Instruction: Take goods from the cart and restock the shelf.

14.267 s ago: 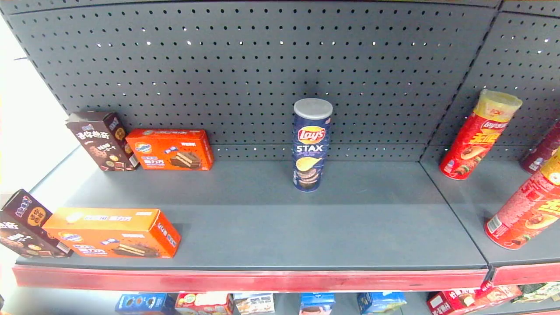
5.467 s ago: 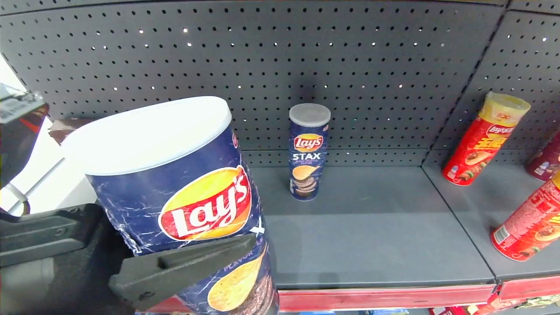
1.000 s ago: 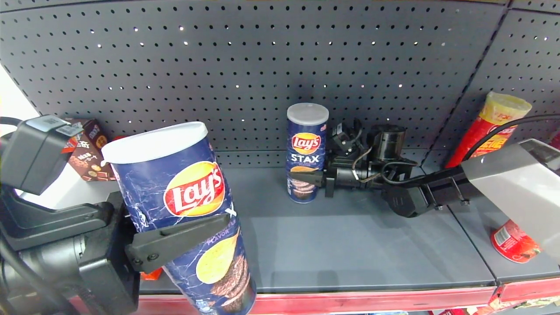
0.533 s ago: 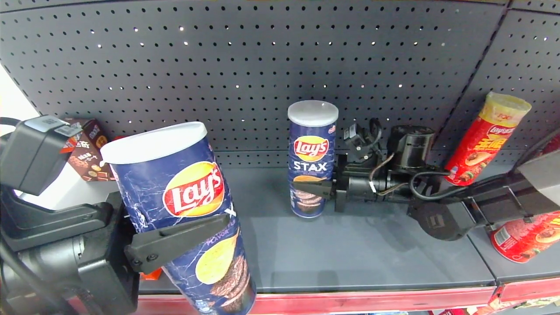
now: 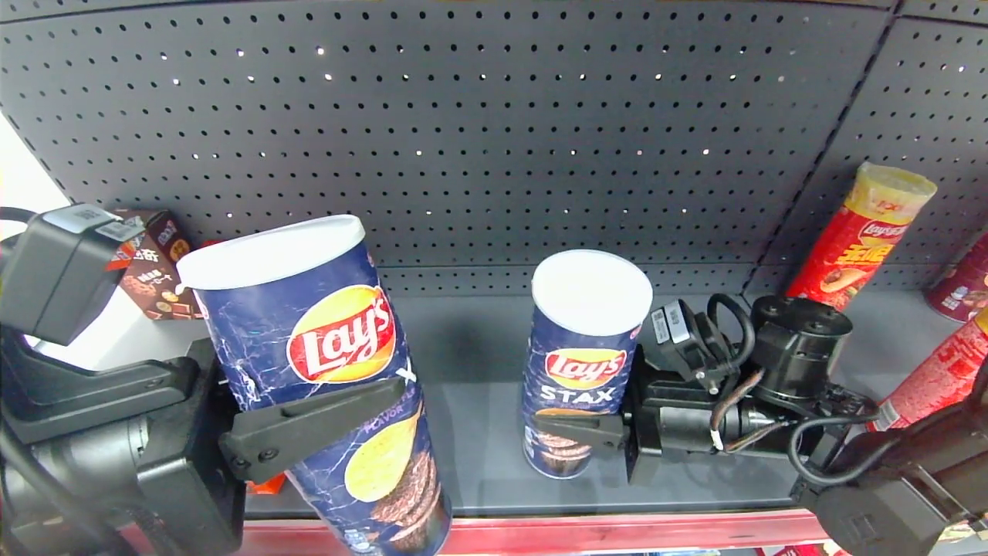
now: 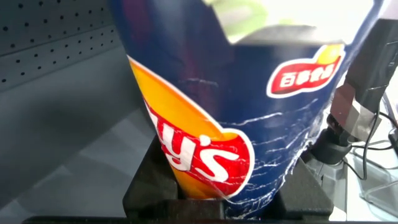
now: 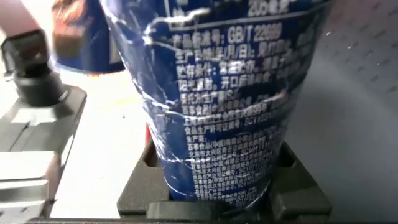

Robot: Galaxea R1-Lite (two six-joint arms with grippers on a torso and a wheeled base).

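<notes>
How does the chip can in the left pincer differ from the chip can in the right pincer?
The left can, in the left pincer, leans, its base at the shelf's red front edge; the right can, in the right pincer, stands upright over the shelf. The left can is clamped about mid-body, the right can lower down. Both share a dark blue design and pale lids.
</notes>
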